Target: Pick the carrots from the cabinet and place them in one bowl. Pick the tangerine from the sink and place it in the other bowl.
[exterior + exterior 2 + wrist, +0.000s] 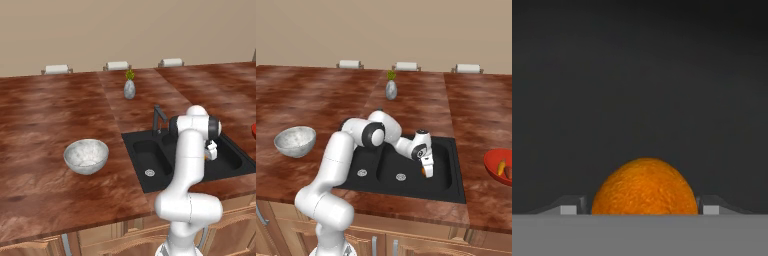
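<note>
The white arm is reaching down into the right basin of the black sink (451, 175), its gripper (427, 172) pointing at the basin floor. In the hand view the tangerine (644, 187) is sitting at 6 o'clock against the dark sink floor, between the two fingertips (569, 209), which are flanking it closely at 7 and 5 o'clock. The jaws are standing about as wide as the fruit, right beside its flanks; whether they are already pressing on it I cannot tell. In the right base view a sliver of orange is peeking out just beside the gripper's tip.

The whitish-grey bowl (86, 156) is sitting on the brown wooden counter (45, 115), well apart from the sink, at 9 o'clock in the left base view. The red bowl (495, 165) is lying at 3 o'clock in the right base view, on the counter beyond the sink's right edge, with the carrots (504, 169) resting inside it. A small grey vase (390, 90) with a green sprig is standing on the counter behind the sink, at 12 o'clock. The thin dark faucet (158, 119) is rising at the sink's back edge. Three pale chair backs (349, 64) are lining the counter's far side.

No brand, label or writing is readable on anything.
</note>
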Tool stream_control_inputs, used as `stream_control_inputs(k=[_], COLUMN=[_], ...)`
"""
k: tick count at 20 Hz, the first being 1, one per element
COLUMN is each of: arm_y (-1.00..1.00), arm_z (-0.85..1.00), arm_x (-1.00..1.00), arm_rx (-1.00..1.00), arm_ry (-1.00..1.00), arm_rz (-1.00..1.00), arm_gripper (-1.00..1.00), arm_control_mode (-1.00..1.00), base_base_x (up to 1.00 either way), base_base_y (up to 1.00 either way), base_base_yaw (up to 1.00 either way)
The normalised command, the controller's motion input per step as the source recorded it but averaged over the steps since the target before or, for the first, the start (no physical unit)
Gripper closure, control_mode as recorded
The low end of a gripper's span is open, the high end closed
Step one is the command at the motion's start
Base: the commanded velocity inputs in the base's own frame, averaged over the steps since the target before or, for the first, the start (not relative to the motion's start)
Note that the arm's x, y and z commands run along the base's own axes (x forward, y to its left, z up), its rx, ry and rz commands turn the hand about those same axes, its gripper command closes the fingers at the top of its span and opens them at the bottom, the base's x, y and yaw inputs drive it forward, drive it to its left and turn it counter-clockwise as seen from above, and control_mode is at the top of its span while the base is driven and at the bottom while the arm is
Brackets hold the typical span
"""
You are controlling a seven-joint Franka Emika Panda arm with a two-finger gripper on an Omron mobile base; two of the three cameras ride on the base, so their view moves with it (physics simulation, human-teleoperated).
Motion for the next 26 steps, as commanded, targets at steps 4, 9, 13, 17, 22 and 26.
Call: stream_control_inputs(k=[4, 9, 13, 17, 22, 26], arm_y=[-0.07, -0.04, 0.01, 0.06, 0.13, 0.21], arm_z=[-0.11, -0.06, 0.27, 0.46, 0.52, 0.56], arm_x=[0.0, -0.05, -0.25, -0.37, -0.32, -0.27], arm_rx=[0.01, 0.0, 0.0, 0.0, 0.0, 0.0], arm_ry=[-0.05, -0.06, -0.05, 0.0, 0.0, 0.0], arm_rz=[0.0, 0.0, 0.0, 0.0, 0.05, 0.1], arm_gripper=[1.0, 1.0, 1.0, 1.0, 1.0, 1.0], arm_control_mode=[-1.0, -1.0, -1.0, -1.0, -1.0, -1.0], base_base_x=[0.0, 0.0, 0.0, 0.0, 0.0, 0.0], base_base_y=[0.0, 0.0, 0.0, 0.0, 0.0, 0.0], base_base_yaw=[0.0, 0.0, 0.0, 0.0, 0.0, 0.0])
